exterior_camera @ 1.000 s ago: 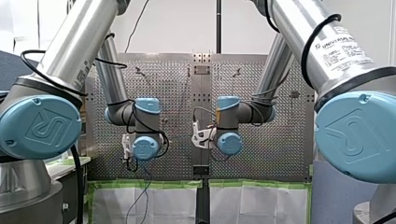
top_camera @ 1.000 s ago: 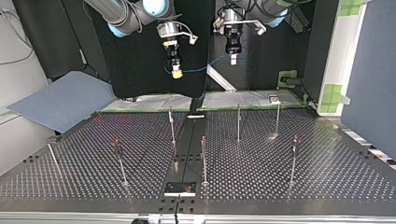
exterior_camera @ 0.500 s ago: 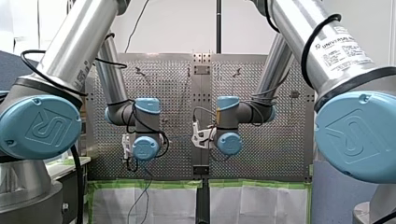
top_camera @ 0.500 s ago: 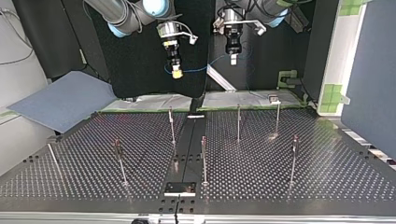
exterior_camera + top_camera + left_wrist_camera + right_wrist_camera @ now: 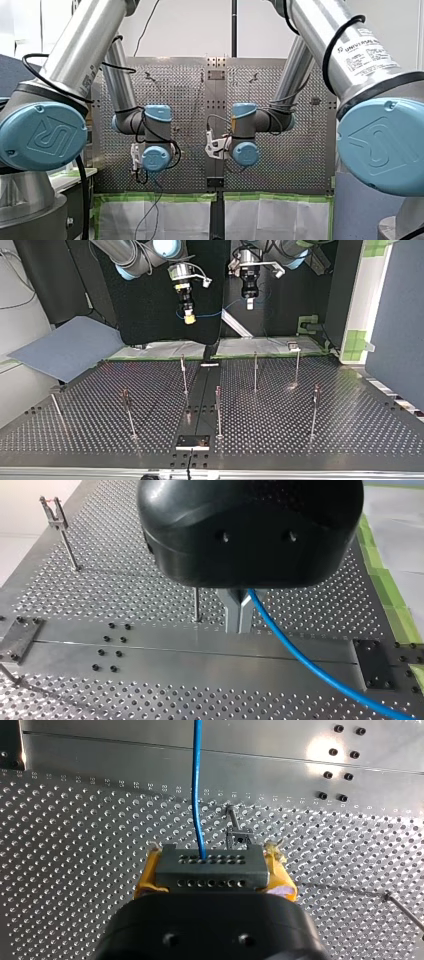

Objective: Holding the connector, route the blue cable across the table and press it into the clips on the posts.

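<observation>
Plainly little is done yet. My right arm's jaws are clamped on the connector (image 5: 209, 866), a grey block squeezed between the yellow pads (image 5: 146, 879). The blue cable (image 5: 196, 785) leaves its front face and runs straight ahead over the bench (image 5: 280, 430). My left arm's jaws are drawn together, and the cable comes out at the metal fingers (image 5: 234, 617), so I judge them closed on it further along its length.

In the top view both arms hang high above the far edge of the bench, with a short sagging span of cable between them. The posts (image 5: 255, 371) stand well apart from that span. No clip (image 5: 53, 511) that I can make out has cable in it. Grasping looks finished; all the routing and every press-in is left.

Much is hidden. The black housing in the left wrist view covers the roots of the fingers, so the exact pinch point does not show. The trailing cable runs off that view's edge. In the front view the wrists cover both sets of jaws. In the top view the clips on the posts are too small to read.
</observation>
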### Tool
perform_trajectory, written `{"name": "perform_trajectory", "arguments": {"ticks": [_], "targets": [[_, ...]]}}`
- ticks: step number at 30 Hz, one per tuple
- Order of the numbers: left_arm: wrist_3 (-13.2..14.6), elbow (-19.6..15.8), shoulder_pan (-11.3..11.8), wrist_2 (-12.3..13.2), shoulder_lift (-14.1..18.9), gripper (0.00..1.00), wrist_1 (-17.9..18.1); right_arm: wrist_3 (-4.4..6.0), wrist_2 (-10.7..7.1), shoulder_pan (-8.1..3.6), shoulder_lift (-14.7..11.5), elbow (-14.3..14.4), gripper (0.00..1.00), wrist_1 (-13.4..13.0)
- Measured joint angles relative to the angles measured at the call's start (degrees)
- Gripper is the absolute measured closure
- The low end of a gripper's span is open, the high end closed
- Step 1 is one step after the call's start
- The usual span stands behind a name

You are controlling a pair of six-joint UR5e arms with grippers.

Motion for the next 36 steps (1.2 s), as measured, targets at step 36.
{"name": "perform_trajectory", "arguments": {"ticks": [36], "targets": [[4.11,-0.05,3.22,2.23,3.32,1.00,-4.75,-2.34,0.95,-0.79,0.17,-1.03,1.00,3.96]]}}
